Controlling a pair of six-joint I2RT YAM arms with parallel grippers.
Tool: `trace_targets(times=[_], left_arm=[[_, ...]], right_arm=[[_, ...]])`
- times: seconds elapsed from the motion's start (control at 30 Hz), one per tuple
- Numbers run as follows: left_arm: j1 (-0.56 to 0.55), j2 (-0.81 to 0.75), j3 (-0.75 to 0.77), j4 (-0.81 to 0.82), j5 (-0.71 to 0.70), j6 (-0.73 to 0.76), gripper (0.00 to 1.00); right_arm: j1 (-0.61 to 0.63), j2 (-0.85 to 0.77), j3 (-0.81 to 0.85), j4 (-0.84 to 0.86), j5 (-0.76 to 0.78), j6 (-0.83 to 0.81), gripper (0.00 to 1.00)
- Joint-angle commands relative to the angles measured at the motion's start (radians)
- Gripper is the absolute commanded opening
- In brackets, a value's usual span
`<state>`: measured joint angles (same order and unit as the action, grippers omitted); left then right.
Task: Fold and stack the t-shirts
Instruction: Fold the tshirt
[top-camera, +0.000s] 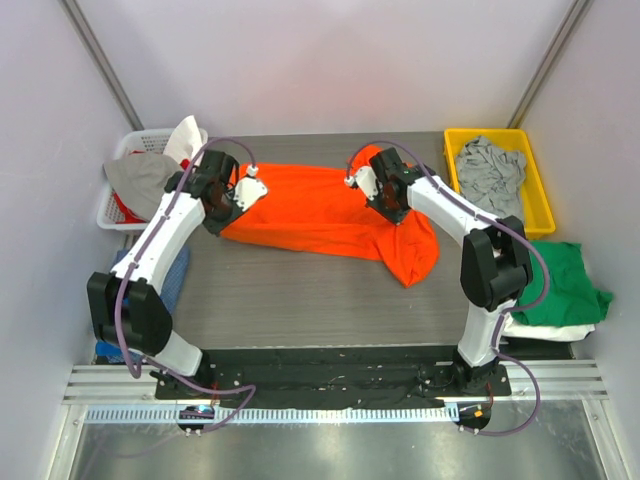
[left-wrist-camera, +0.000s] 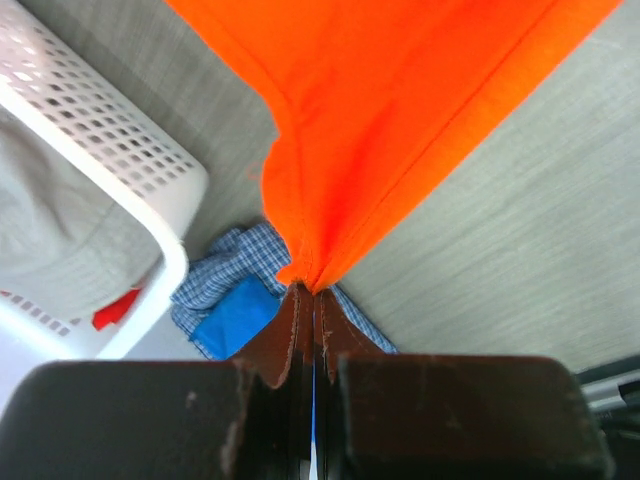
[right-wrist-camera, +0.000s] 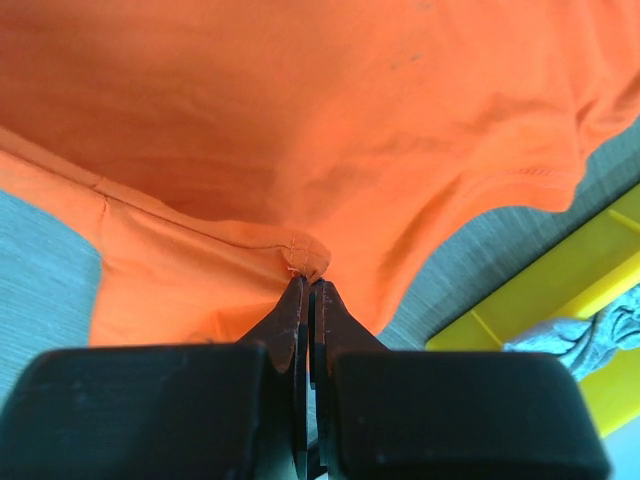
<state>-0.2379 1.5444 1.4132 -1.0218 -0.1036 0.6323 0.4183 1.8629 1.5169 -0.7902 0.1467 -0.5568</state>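
Table (top-camera: 300, 300): grey, wood-grained, carrying every item listed. Orange t-shirt (top-camera: 310, 215): spread in a long band across the far half of the table, running from near the far-left corner towards the far-right corner, with one end trailing down towards the middle of the right side; it is gripped at both ends. Green t-shirt (top-camera: 560, 280): bunched at the right edge, lying on a white t-shirt (top-camera: 545, 330) whose folded edge shows beneath it. Yellow bin (top-camera: 485, 132): at the far-right corner, holding a crumpled light grey t-shirt (top-camera: 492, 172). White basket (top-camera: 108, 205): perforated walls, at the far-left corner, holding a grey cloth (top-camera: 140, 180), a white cloth (top-camera: 185, 135) and a scrap of red; which garments these are cannot be told. Blue checked cloth (top-camera: 175, 275): at the left edge, just nearer than the basket, partly under the left arm. Left tool (left-wrist-camera: 312, 290): jaws pressed together on a hem corner of the orange t-shirt at its left end, the cloth fanning away from the tips. Right tool (right-wrist-camera: 308, 282): jaws likewise pressed together, pinching a small fold of seam at the right part of the orange t-shirt, beside the yellow bin.
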Motion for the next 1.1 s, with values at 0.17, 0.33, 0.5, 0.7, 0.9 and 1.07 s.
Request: trace_targets(times=[0.17,0.33,0.5,0.7,0.9,1.07], left_arm=[[-0.031,-0.090,-0.079,-0.081,0.016,-0.032,0.00],[-0.032,-0.090,-0.108,-0.055,0.002,-0.026,0.00],[-0.032,-0.029,-0.123,0.003,-0.039,-0.003,0.00],[-0.031,0.081,-0.117,0.077,-0.061,0.018,0.00],[-0.029,0.166,-0.091,0.150,-0.088,0.027,0.00],[-0.028,0.215,-0.077,0.175,-0.103,0.035,0.00]], right_arm=[[0.004,-0.116,-0.050,0.017,0.001,-0.009,0.01],[0.005,-0.117,-0.066,0.025,-0.006,-0.006,0.01],[0.005,-0.113,-0.066,0.023,-0.007,-0.002,0.01],[0.005,-0.116,-0.050,0.023,0.002,-0.003,0.01],[0.005,-0.111,-0.053,0.016,0.004,-0.003,0.01],[0.004,-0.111,-0.058,0.016,0.014,-0.009,0.01]])
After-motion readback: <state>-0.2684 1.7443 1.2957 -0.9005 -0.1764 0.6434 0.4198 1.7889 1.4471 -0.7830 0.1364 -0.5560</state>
